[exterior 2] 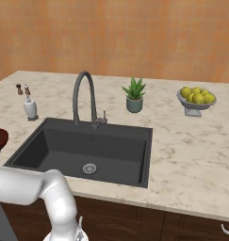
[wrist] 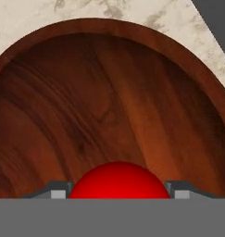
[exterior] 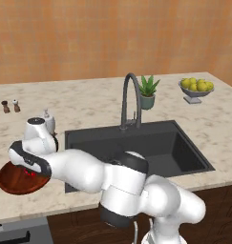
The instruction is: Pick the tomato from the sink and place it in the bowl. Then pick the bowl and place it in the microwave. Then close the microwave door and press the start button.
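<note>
Left base view: arm stretched to the left, low over the worktop [exterior: 98, 109], hand end above the bowl [exterior: 15, 183]. Bowl sits on worktop left of the sink [exterior: 184, 152], just beside its left rim. Speck of red under the hand, the tomato [exterior: 29, 174], inside the bowl outline. Pincer [exterior: 31, 172] mostly hidden by the wrist here, jaw gap not readable from this side. Faucet [exterior: 129, 100] behind the basin, potted plant [exterior: 148, 93] just right of it, fruit bowl [exterior: 196, 89] with yellow-green fruits far right. Soap bottle [exterior: 49, 120] behind the hand, two small shakers [exterior: 10, 106] at far left.

Right base view: sink basin dark, round drain [exterior 2: 89, 168] on its floor. Sliver of bowl rim at left edge. Arm crossing bottom left. Faucet, plant, fruit bowl and soap bottle along the back of the worktop.

Hand view: looking down into the bowl, dark wood grain, marbled worktop past its rim at top. Tomato at bottom centre between the two fingertips [wrist: 58, 190]. Tips stand spread wide, one on each side of the tomato, close to it; cannot tell whether gripped or just let go. Tomato inside the bowl outline; contact with the wood not visible.
</note>
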